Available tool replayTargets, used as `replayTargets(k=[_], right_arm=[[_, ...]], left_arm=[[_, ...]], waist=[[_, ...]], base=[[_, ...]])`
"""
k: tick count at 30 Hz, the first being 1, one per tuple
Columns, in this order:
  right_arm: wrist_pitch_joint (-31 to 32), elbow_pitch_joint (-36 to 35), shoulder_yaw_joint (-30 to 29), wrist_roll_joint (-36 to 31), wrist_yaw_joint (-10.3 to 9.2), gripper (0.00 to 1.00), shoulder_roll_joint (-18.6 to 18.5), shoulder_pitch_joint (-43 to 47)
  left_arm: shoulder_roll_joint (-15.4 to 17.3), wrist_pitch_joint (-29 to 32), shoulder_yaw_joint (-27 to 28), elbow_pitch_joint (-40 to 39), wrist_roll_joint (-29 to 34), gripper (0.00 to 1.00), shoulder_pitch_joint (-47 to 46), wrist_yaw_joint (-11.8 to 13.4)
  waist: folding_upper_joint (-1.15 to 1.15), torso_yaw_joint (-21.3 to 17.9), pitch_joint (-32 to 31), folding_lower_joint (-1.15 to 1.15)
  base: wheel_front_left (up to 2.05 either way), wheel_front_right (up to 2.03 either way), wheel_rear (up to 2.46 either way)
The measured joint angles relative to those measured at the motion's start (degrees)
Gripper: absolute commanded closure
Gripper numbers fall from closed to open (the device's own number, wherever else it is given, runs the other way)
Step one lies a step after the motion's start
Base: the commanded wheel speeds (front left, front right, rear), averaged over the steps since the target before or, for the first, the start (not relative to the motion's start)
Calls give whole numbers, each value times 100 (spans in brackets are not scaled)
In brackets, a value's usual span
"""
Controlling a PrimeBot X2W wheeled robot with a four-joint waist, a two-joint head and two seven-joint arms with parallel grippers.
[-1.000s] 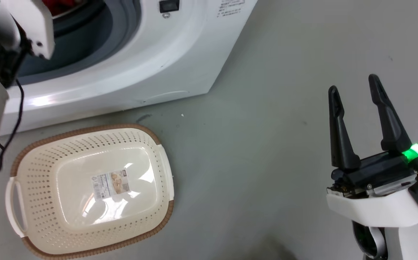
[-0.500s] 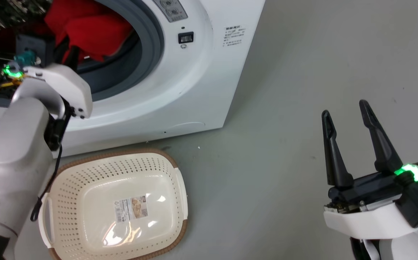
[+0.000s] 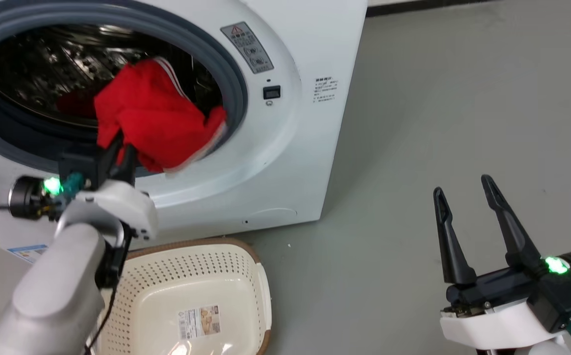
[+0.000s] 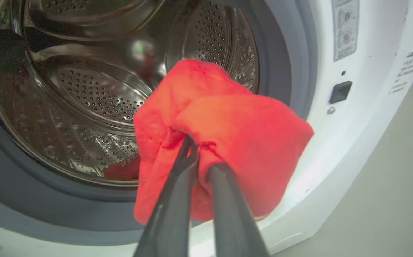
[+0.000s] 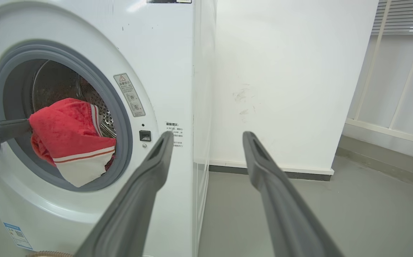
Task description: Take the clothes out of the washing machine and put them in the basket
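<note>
left tool (image 3: 119, 144) clenched on red garment (image 3: 157, 123) at washing machine (image 3: 290, 148) porthole.
the white-striped garment hangs in the porthole mouth, hem drooping over the grey rim. second red garment (image 4: 123, 168) lies low in the drum (image 4: 85, 89). basket (image 3: 206, 256) on floor (image 3: 438, 98) below the porthole. right tool (image 3: 462, 184) released, fingers spread, well apart.

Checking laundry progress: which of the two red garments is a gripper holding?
The red garment with white stripe trim, pinched in the left gripper at the washing machine porthole; the other red garment lies loose on the drum floor.
</note>
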Motion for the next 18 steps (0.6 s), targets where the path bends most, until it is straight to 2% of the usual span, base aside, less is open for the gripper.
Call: replayTargets(k=[8,18], right_arm=[[0,68,-25,-62,0,0,0,329],[0,103,-51,-78,0,0,0,639]], left_arm=[[5,0,294,-955,276,100,1261,283],[-55,-7,303,-1471,402,100,2410,339]], waist=[[0,114,-533,0],[0,205,-1003,0]], base=[[0,0,0],[0,0,0]])
